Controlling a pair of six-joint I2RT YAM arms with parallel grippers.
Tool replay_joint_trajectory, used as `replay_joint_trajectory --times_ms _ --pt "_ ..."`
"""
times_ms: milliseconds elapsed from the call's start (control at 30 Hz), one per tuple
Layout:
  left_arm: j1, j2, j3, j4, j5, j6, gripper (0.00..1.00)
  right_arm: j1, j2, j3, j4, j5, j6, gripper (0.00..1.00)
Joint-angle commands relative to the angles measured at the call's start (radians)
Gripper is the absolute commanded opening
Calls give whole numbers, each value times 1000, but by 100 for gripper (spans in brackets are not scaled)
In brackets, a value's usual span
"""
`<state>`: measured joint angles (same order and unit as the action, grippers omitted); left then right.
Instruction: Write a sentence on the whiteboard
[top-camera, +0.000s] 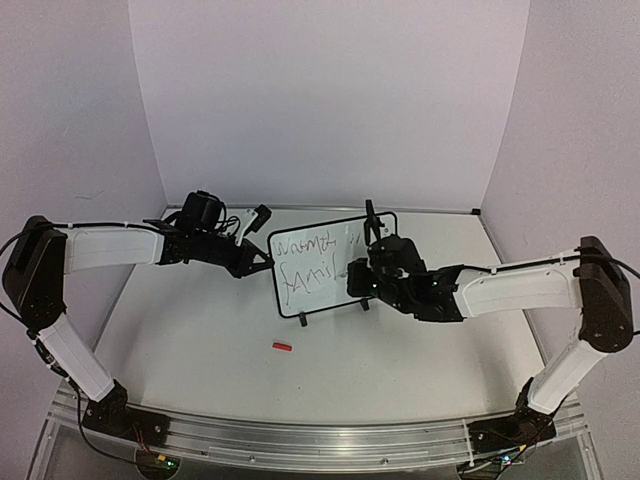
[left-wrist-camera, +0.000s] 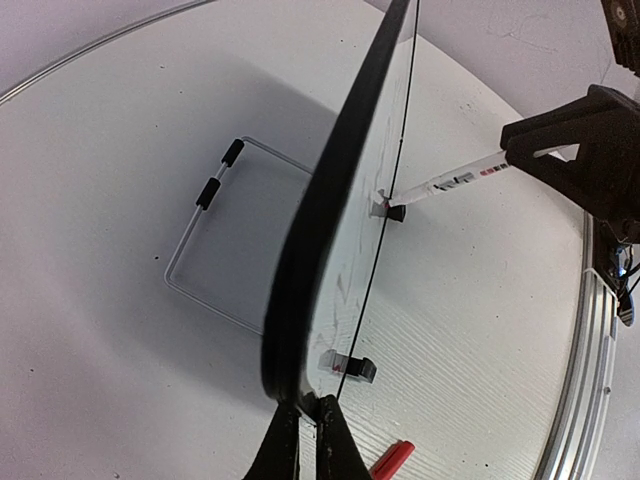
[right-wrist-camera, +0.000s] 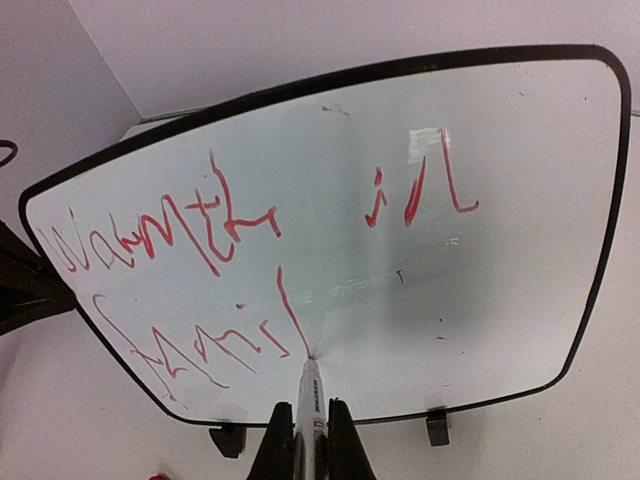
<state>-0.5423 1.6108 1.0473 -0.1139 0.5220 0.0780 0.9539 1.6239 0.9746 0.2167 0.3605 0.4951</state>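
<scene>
The whiteboard (top-camera: 325, 292) stands upright on its clip feet near the middle of the bench. The left claw (left-wrist-camera: 308, 428) is clamped on its side frame, likely to steady it, while the right claw (right-wrist-camera: 310, 430) pinches a marker (right-wrist-camera: 311, 392) with its tip on the board — seemingly partway through the red sentence (right-wrist-camera: 170, 235).

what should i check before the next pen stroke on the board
1. Left gripper clamped on the whiteboard edge: ok.
2. Right gripper shut on the marker: ok.
3. Marker tip touching the board: ok.
4. Board upright on its clip feet: ok.
5. Sentence finished: not ok, lower line stops at "famil".
6. Red cap clear of the board: ok.
</scene>
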Motion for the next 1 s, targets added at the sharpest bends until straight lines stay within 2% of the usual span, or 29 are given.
replay_joint_trajectory --times_ms 0,267,533,967 --pt "1 20 25 -47 -50 37 0 -5 23 -3 -6 -10 31 0" --pt "0 19 23 -46 -50 36 0 -5 -30 -14 -11 -31 29 0" --pt "1 17 23 -46 -51 35 0 -5 -129 -31 -29 29 16 0" --pt "1 24 28 -47 -48 34 0 -5 -71 34 -11 40 -34 0"
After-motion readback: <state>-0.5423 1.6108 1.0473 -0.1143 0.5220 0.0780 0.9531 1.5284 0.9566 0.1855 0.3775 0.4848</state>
